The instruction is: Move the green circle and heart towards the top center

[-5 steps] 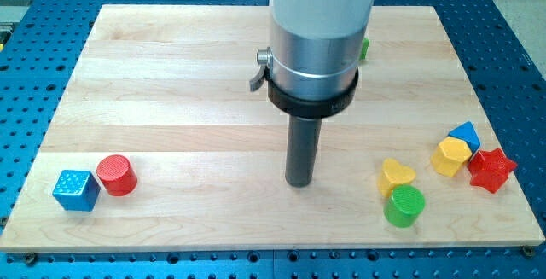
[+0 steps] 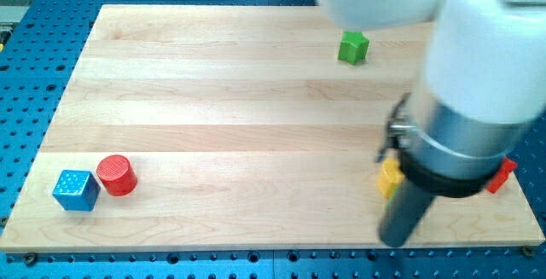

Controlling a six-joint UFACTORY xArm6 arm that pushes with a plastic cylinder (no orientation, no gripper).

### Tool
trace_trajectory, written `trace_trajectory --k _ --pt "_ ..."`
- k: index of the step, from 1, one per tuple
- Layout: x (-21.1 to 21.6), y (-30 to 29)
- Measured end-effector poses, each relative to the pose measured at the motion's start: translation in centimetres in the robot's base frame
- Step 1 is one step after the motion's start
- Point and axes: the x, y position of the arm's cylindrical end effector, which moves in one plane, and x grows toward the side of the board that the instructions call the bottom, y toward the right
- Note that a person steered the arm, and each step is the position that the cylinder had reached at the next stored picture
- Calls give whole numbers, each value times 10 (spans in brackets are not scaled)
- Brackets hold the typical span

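My tip rests near the board's bottom edge at the view's lower right. The arm's wide body covers much of that corner. A sliver of the yellow heart shows just left of the rod, above the tip. Only a thin edge of the green circle shows; the rod stands where the rest would be. A corner of the red star sticks out to the right of the arm. The other blocks of that group are hidden behind the arm.
A green cube-like block lies near the top, right of centre. A blue cube and a red cylinder sit side by side at the lower left of the wooden board.
The arm has swung from the board's middle to the lower right. It now covers most of the green circle and of the right-hand group. The green block at the top is uncovered.
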Motion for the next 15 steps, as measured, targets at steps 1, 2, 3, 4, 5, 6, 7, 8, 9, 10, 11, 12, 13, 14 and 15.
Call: trace_trajectory --k 1,2,3,4,5,6,7,8,9,10,11,12,13,14,15 --pt "0 6" --pt "0 6" --pt "-1 21" --pt "-1 26" --pt "0 33" --pt "-25 34" --pt "-89 33" --pt "-142 14" --pt "-178 -6" --pt "-198 -9" --pt "-207 -34" --pt "-198 -108" --pt "-158 -144" --pt "-67 -118" --pt "-4 -94"
